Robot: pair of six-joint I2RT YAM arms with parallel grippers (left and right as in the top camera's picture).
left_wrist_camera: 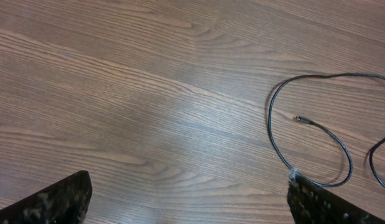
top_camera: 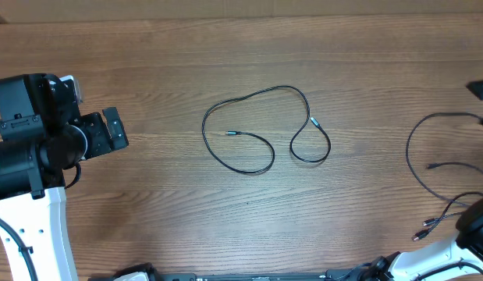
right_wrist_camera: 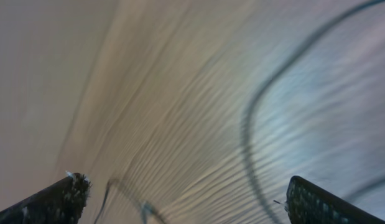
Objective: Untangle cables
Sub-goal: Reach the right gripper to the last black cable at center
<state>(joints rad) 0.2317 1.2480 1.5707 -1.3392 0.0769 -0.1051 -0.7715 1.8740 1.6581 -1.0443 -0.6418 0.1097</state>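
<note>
One thin black cable (top_camera: 249, 96) lay in the middle of the wooden surface (top_camera: 147, 62). It was curled into two loose loops with both plug ends turned inward. As far as the overhead view showed, it crossed neither itself nor anything else. The other cables (top_camera: 407, 148) lay at the far right edge, one in a wide arc. A few plug ends fanned out near the right arm (top_camera: 477, 226), partly cut off by the frame.

The left arm (top_camera: 38, 148) held its jaws wide open and empty over bare wood, left of the middle cable. The right jaws were likewise open and gripping nothing. In their wrist view a blurred dark cord curved across the wood ahead of them.

The step in hand looked to be the middle cable. It would have gone best by pinching the cord close behind its plug, not mid-loop. The cord could then be drawn slowly toward open wood, well apart from the other cables. Pulling along the cord's own line would have spared its neighbours from being dragged. The blur softened the cord's outline, so a steadier look first seemed wise.
</note>
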